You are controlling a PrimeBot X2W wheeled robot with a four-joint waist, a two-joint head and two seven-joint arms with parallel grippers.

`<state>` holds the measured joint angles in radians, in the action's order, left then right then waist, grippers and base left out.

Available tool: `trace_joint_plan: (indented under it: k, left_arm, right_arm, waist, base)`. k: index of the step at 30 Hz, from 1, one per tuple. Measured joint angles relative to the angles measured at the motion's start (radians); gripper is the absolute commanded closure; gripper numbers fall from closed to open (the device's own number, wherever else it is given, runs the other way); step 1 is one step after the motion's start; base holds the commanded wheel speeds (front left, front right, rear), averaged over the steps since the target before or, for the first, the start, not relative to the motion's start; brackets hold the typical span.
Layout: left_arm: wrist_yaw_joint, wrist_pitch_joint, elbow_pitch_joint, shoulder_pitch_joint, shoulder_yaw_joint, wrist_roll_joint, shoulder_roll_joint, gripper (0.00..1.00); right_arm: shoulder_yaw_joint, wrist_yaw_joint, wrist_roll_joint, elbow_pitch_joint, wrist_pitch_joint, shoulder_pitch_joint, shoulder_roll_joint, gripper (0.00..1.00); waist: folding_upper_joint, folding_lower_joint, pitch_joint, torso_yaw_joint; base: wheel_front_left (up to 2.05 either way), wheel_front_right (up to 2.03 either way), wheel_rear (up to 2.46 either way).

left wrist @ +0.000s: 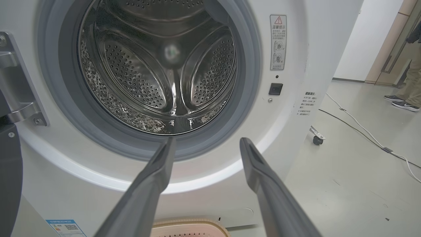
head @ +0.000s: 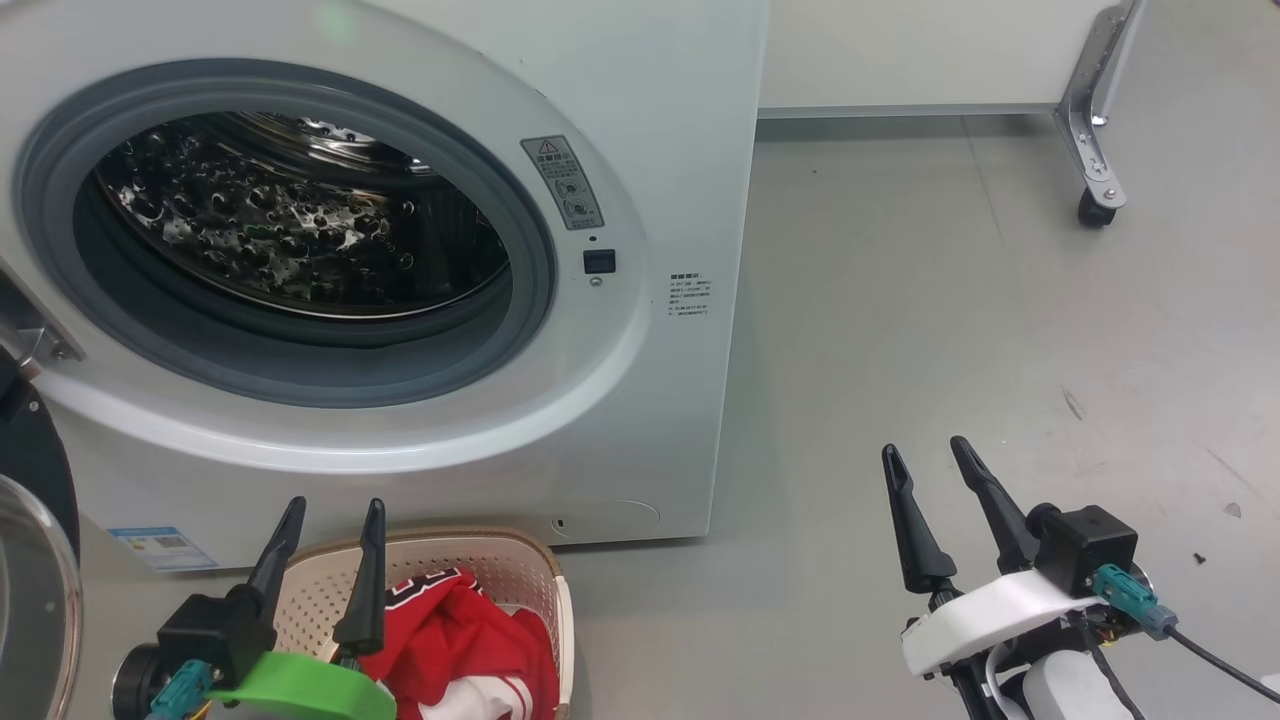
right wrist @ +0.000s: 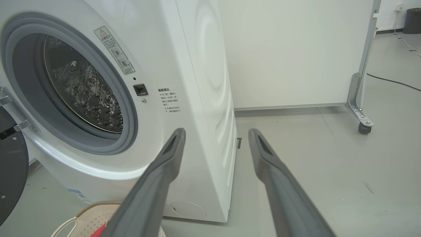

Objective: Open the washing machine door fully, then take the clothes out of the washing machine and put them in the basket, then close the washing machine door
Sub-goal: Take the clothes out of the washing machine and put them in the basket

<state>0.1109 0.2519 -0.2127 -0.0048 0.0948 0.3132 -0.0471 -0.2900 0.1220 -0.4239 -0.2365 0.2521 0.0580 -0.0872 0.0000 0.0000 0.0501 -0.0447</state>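
The white washing machine (head: 640, 420) stands with its round drum mouth uncovered; the steel drum (left wrist: 158, 75) holds no fabric that I can see. Its door (head: 35, 560), black-rimmed with clear glass, hangs swung out at the far left, also seen as door (right wrist: 11, 171). Red and white clothes (head: 470, 640) lie in the cream basket (head: 545, 570) on the floor before the machine. My left gripper (head: 335, 512) is open above the basket, fingers pointing at the machine. My right gripper (head: 925, 450) is open over bare floor to the machine's right.
A white panel on a metal leg with a caster (head: 1095, 210) stands at the back right. In the left wrist view a cable (left wrist: 361, 131) runs across the floor and a person's feet (left wrist: 401, 102) stand at the far right. Grey floor lies right of the machine.
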Motion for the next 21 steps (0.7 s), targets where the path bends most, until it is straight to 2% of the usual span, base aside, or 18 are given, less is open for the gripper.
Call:
trace_joint_plan:
  k: [21]
  left_arm:
    - [-0.001, 0.000, 0.006, 0.000, 0.000, 0.000, 0.001, 0.00]
  right_arm:
    - [0.006, 0.000, 0.003, 0.001, 0.000, 0.000, 0.002, 0.00]
  waist:
    - [0.0000, 0.0000, 0.009, 0.003]
  base:
    - [-0.01, 0.01, 0.00]
